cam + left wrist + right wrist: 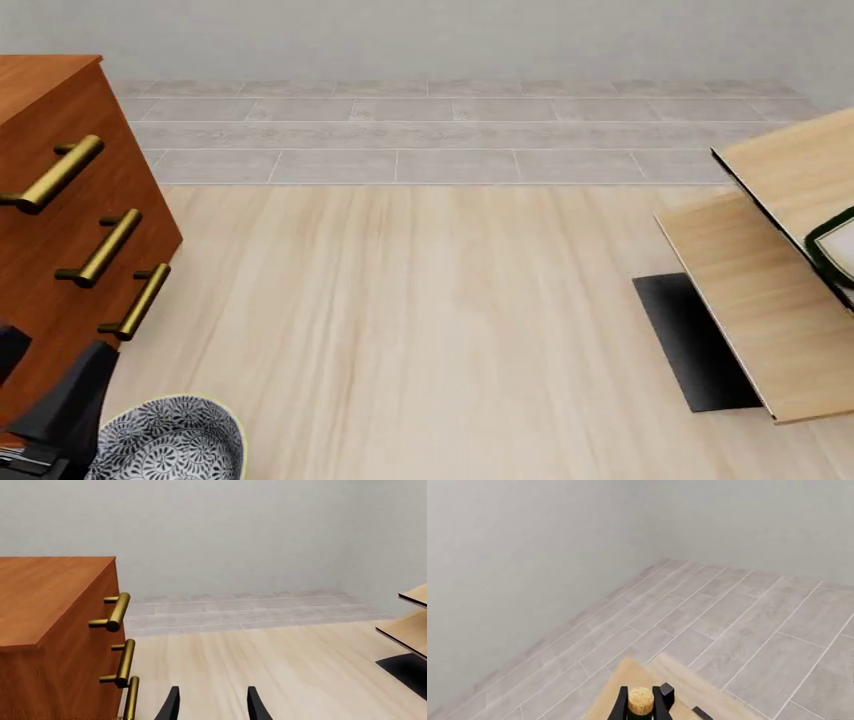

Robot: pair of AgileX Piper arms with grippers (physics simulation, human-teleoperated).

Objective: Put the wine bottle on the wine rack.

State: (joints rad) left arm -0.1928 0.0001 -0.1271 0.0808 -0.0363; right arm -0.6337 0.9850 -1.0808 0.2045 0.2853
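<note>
In the right wrist view, the tan cork top of the wine bottle (640,700) pokes up between two black fingers (621,706). My right gripper (641,696) is shut on it, with pale wood just beneath. In the front view, only a strip of the bottle's white label (835,243) shows at the right edge, lying against the slanted panels of the wine rack (747,290); the right gripper itself is out of that view. The rack's edge (410,627) also shows in the left wrist view. My left gripper (213,707) is open with nothing in it, low beside the cabinet.
A reddish-brown drawer cabinet (54,200) with brass handles (117,612) stands at the left. A patterned blue-and-white bowl (167,440) sits at the near left, beside the dark left arm (67,410). The rack's black base (694,340) lies on the pale wooden table (400,320).
</note>
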